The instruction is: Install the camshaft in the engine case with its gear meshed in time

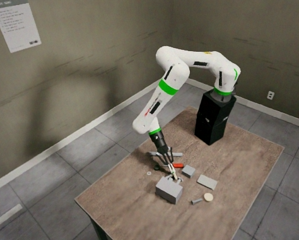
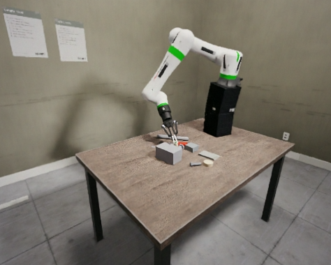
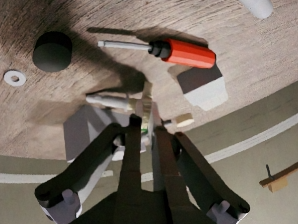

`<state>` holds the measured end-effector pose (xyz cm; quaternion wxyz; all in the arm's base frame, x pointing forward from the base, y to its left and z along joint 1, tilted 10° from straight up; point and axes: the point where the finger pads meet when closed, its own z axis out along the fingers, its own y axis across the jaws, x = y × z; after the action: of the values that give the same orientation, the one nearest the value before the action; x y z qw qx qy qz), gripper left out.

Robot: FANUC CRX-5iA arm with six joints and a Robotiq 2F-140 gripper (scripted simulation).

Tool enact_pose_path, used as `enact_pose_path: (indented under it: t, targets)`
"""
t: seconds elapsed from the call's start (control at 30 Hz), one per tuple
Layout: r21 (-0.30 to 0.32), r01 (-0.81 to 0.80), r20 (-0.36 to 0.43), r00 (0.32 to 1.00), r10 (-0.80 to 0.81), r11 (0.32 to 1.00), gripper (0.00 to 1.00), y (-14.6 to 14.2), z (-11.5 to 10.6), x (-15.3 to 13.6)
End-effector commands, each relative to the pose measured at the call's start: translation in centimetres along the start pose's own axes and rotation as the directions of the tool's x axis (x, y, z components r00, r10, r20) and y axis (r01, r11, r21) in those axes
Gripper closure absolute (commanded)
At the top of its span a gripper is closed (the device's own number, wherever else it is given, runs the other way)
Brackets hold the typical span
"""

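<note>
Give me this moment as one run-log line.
gripper: shut on camshaft | position: just above engine case | case: upright on table | shaft seating: cannot tell
</note>
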<state>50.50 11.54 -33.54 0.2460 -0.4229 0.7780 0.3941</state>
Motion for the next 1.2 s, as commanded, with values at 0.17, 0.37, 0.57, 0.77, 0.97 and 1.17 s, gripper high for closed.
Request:
enact_pose_path:
  t: [0.17,0.37,0.57,0.77,0.97,1.17]
  targets:
    - [0.001,0.001,0.0,1.0,-0.001,1.0,0.86,-0.06,-0.06,-0.08]
    - [0.001,0.001,0.0,1.0,-0.001,1.0,0.86,-0.06,-0.06,-0.08]
    - [0.001,0.001,0.0,1.0,-0.001,1.0,0.86,-0.06,-0.06,-0.08]
    - [0.001,0.001,0.0,1.0,-0.001,1.0,0.86,-0.06,-0.06,-0.08]
    - [0.001,0.001,0.0,1.0,-0.001,1.0,0.86,-0.01,-0.16,-0.16]
    - [0.001,0.001,0.0,1.0,-0.001,1.0,0.86,0.13,-0.43,-0.41]
